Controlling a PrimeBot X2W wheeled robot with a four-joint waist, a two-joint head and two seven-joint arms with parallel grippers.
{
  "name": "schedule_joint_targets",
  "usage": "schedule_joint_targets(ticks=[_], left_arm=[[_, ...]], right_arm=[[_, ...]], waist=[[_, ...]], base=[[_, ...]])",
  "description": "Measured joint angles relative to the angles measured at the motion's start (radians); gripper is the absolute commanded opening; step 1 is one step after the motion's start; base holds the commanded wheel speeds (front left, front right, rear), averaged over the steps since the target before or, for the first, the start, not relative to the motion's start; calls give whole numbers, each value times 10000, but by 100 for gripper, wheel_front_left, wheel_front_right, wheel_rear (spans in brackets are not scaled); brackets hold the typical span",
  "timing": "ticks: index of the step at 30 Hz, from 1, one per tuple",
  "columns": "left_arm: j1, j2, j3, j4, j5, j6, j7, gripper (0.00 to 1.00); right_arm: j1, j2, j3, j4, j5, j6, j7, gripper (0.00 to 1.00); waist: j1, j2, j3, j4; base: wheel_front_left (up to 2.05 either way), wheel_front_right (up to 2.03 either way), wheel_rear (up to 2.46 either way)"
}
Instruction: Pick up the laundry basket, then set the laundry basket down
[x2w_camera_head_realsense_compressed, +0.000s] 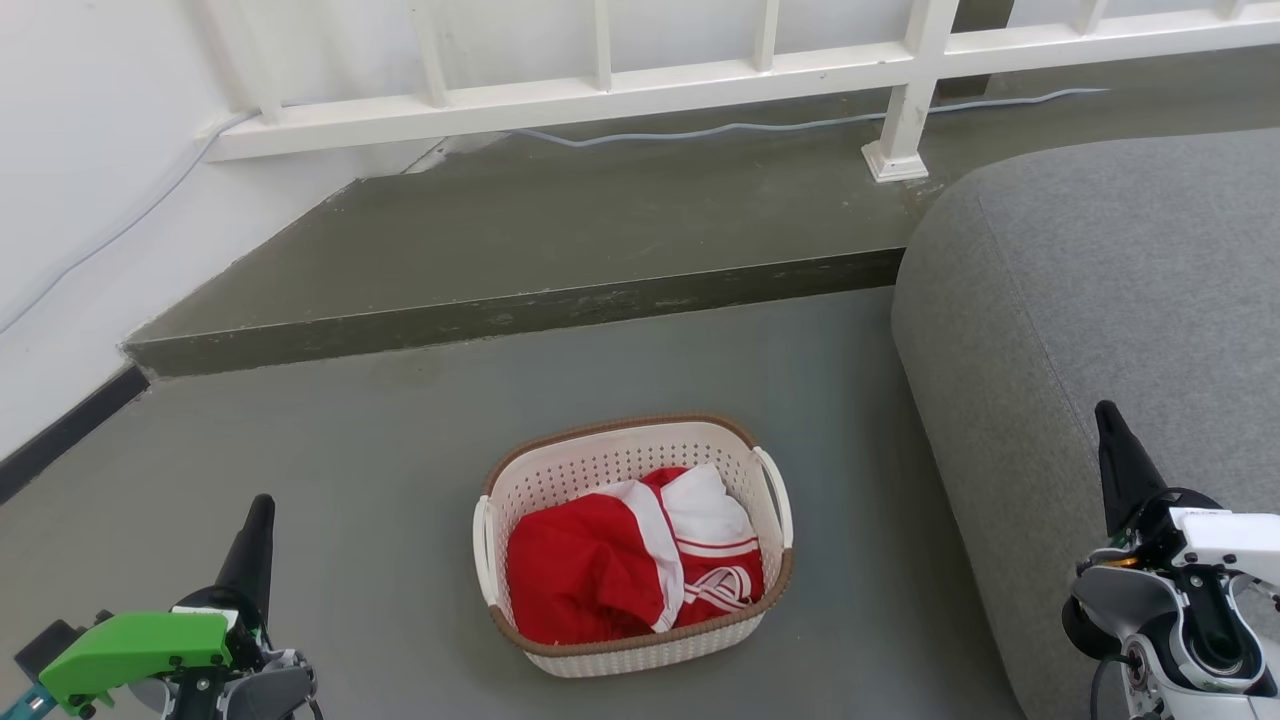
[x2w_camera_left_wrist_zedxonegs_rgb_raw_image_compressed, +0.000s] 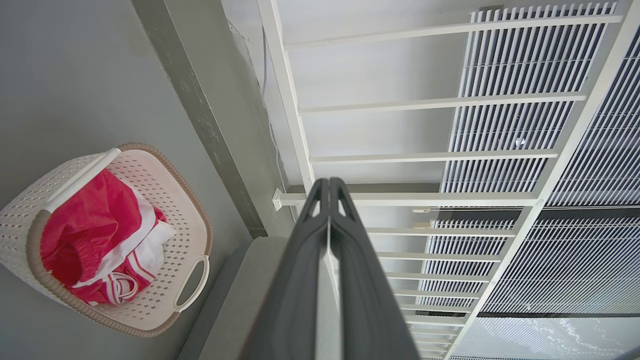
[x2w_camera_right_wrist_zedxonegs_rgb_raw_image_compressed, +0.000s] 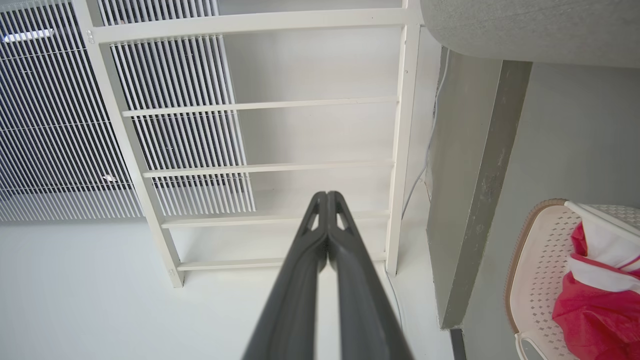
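The laundry basket (x2w_camera_head_realsense_compressed: 610, 470) stands on the grey floor in the middle of the head view, cream-white and perforated with a brown rim and white loop handles, holding red and white clothes (x2w_camera_head_realsense_compressed: 620, 565). My left gripper (x2w_camera_head_realsense_compressed: 258, 510) is at the lower left, well apart from the basket, fingers shut together with nothing between them. At the lower right my right gripper (x2w_camera_head_realsense_compressed: 1108, 418) stands shut too, empty, beside the sofa. The left wrist view has the basket (x2w_camera_left_wrist_zedxonegs_rgb_raw_image_compressed: 165, 180) at its left and the gripper (x2w_camera_left_wrist_zedxonegs_rgb_raw_image_compressed: 329, 184) shut; the right wrist view catches the basket (x2w_camera_right_wrist_zedxonegs_rgb_raw_image_compressed: 535, 260) at its right edge and the gripper (x2w_camera_right_wrist_zedxonegs_rgb_raw_image_compressed: 326, 196) shut.
A grey sofa (x2w_camera_head_realsense_compressed: 1110, 300) fills the right side, close to the basket. Behind the basket a raised step (x2w_camera_head_realsense_compressed: 520, 315) crosses the floor, with a white railing (x2w_camera_head_realsense_compressed: 700, 75) and a cable along it. A white wall (x2w_camera_head_realsense_compressed: 80, 180) stands at the left.
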Motion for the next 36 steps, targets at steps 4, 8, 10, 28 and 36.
schedule_joint_targets(ticks=[4, 8, 10, 28, 36], left_arm=[[-2, 0, 6, 10, 0, 0, 0, 0], [-4, 0, 10, 15, 0, 0, 0, 0], [-4, 0, 12, 21, 0, 0, 2, 0], [-13, -4, 27, 54, 0, -2, 4, 0], [-18, -6, 36, 58, 0, -2, 4, 0]], right_arm=[[0, 2, -6, 10, 0, 0, 0, 0], [-1, 4, -8, 19, 0, 0, 0, 0], [-1, 6, -10, 23, 0, 0, 0, 0], [-5, 13, -25, 35, -2, 2, 33, 0], [-6, 15, -29, 36, -2, 2, 44, 0]], waist=[[0, 0, 0, 0], [0, 0, -1, 0], [0, 0, -1, 0], [0, 0, -2, 0], [0, 0, -2, 0]], base=[[0, 0, 0], [0, 0, 0], [0, 0, 0], [0, 0, 0], [0, 0, 0]])
